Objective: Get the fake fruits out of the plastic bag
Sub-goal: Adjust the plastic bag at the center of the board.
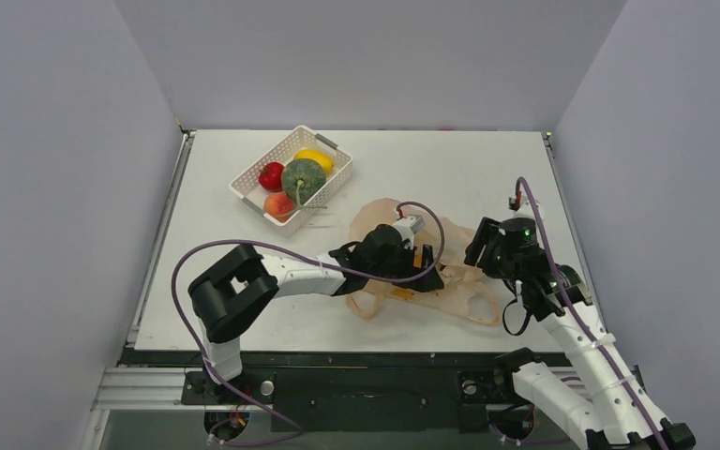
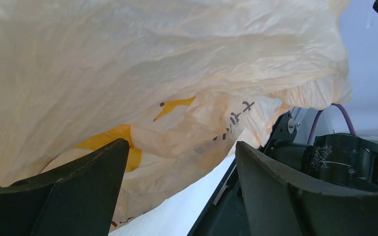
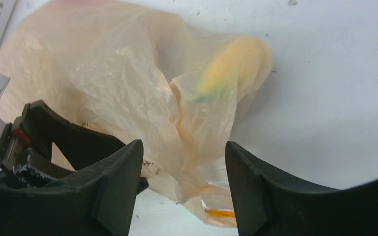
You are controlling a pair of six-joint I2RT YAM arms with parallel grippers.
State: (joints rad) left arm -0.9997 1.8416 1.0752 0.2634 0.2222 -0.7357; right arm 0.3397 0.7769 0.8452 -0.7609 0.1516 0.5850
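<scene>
White table between grey walls carries a basket at the back left, with a red apple and a green melon inside. Nearer the arms lies the plastic bag. The left gripper is over its middle and the right gripper is at its right end.

From the left wrist, the jaws stand wide and the bag film fills the space just ahead. From the right wrist, the jaws are apart and hold nothing. A yellow patch shows on the bag beyond them.

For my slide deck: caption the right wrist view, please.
Open right end effector at the bag, a yellow patch showing on its film.
</scene>
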